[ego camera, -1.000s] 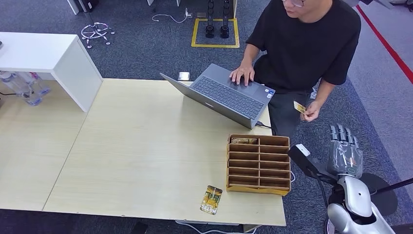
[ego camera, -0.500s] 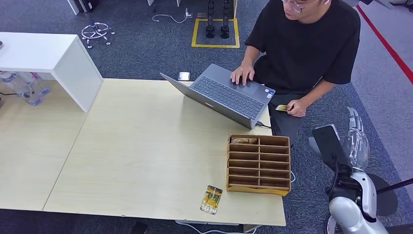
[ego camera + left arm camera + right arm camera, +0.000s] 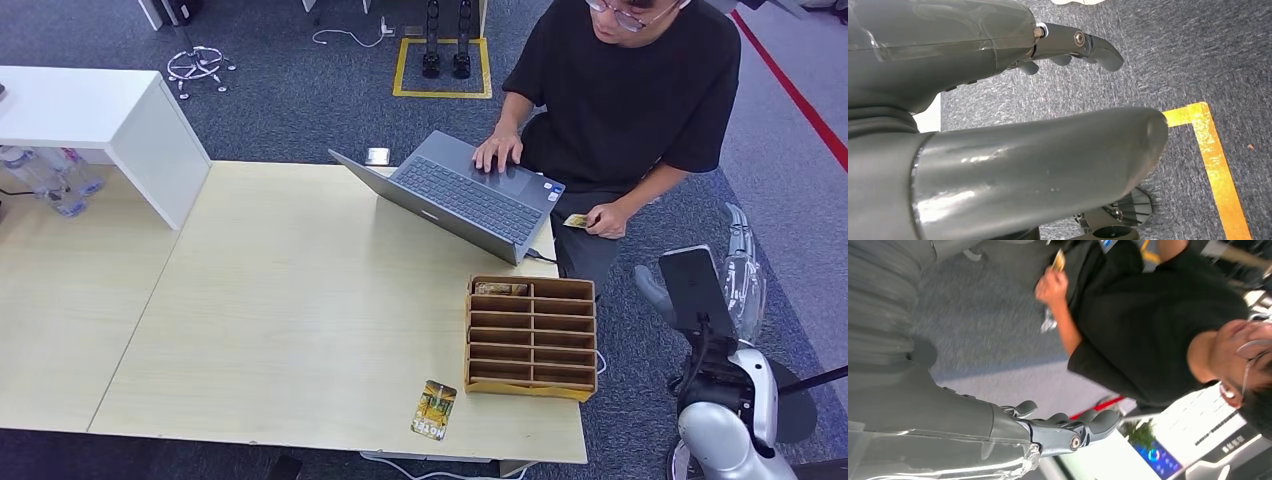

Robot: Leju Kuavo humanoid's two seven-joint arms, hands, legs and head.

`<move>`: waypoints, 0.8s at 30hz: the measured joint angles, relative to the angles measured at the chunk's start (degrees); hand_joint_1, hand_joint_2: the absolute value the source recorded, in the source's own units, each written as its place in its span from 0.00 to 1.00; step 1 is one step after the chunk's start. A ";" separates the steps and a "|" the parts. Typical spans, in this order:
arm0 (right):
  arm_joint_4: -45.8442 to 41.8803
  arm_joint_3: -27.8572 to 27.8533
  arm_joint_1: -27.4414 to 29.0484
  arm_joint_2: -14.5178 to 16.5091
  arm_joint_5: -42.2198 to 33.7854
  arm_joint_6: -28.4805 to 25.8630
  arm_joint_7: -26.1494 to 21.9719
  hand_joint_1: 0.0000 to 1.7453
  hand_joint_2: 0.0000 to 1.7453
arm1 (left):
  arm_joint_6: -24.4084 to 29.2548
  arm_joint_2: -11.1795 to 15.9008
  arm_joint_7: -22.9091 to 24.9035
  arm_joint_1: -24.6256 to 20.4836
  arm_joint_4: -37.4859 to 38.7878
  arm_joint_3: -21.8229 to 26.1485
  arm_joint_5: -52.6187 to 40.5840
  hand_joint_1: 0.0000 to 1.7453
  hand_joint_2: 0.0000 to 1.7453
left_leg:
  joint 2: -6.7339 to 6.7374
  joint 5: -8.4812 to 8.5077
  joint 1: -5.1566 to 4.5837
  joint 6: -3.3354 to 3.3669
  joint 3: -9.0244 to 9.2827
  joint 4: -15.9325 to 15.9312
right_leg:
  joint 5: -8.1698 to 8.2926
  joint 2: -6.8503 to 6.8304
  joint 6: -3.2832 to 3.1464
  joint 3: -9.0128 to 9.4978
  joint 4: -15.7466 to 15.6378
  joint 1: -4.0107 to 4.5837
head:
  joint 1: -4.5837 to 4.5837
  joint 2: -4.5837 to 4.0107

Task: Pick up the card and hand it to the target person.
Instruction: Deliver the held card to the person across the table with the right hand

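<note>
The card (image 3: 576,221) is a small, flat rectangle with a yellow-gold printed face. It sits between the fingers of the person's hand (image 3: 607,221), just past the near right corner of the laptop (image 3: 462,196). In the right wrist view the same card (image 3: 1059,260) shows as a thin yellow strip pinched at the person's fingertips.

The person (image 3: 625,95) wears a black T-shirt and sits at the far side of the bench (image 3: 300,300), with the other hand resting on the laptop keyboard.

The right hand (image 3: 742,275) of the robot is raised beside the bench, to the right of the laptop and near the person. Its fingers (image 3: 1088,424) are spread loosely, a little curved, and it holds nothing.

The left hand (image 3: 1063,50) hangs above grey carpet with a yellow floor line; its fingers are slightly curved and apart, holding nothing.

On the bench, nearer to the robot than the laptop, stands a brown card organizer (image 3: 531,337) with many slots, one of them holding cards. A second card (image 3: 433,409), yellow and green, lies flat nearer still, by the front edge of the bench.
</note>
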 joint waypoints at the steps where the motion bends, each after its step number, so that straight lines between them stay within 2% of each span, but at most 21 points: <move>1: -0.34 0.02 0.00 0.10 -1.72 -0.04 -0.62 0.00 1.00 | 0.05 0.00 0.00 0.00 0.00 0.00 0.02 0.00 0.00 | 0.00 0.00 0.00 0.00 0.00 0.00 | 0.00 0.00 0.00 0.00 0.00 0.00 | 0.00 0.00; 8: -6.32 1.30 0.65 1.49 -15.31 -0.20 -3.79 0.00 1.00 | 0.51 0.00 -0.01 0.00 0.00 0.07 0.36 0.00 0.00 | -0.01 0.00 0.00 0.00 -0.02 0.00 | 0.00 -0.02 0.00 0.00 0.01 0.00 | 0.01 0.00; 12: -8.74 2.76 2.17 2.56 -18.00 -3.23 -5.38 0.00 1.00 | 0.89 -0.02 0.30 -0.01 0.00 0.17 0.59 0.00 0.00 | -0.03 0.00 0.01 0.00 -0.04 -0.01 | -0.01 -0.06 0.01 0.00 0.00 0.01 | 0.01 0.00; 16: -8.88 4.23 5.60 4.26 -24.46 -5.24 -11.28 0.00 1.00 | 1.44 -0.10 0.67 -0.02 0.01 0.25 1.27 0.00 0.00 | -0.06 0.00 0.00 0.00 -0.08 -0.01 | -0.02 -0.14 0.02 0.00 0.00 0.00 | 0.02 0.00; 19: -8.76 5.08 7.61 5.64 -25.49 -5.58 -13.76 0.00 1.00 | 1.68 -0.15 1.00 -0.02 0.01 0.34 1.56 0.00 0.00 | -0.07 0.00 0.00 0.00 -0.08 -0.01 | -0.02 -0.16 0.02 -0.02 0.00 0.00 | 0.01 0.00; 24: -8.74 6.21 9.17 7.18 -25.39 -5.70 -13.90 0.00 1.00 | 2.02 -0.17 1.21 -0.02 0.01 0.63 1.63 0.00 0.00 | -0.07 0.00 0.00 0.00 -0.08 -0.01 | -0.02 -0.16 0.02 -0.01 0.00 0.00 | 0.01 0.00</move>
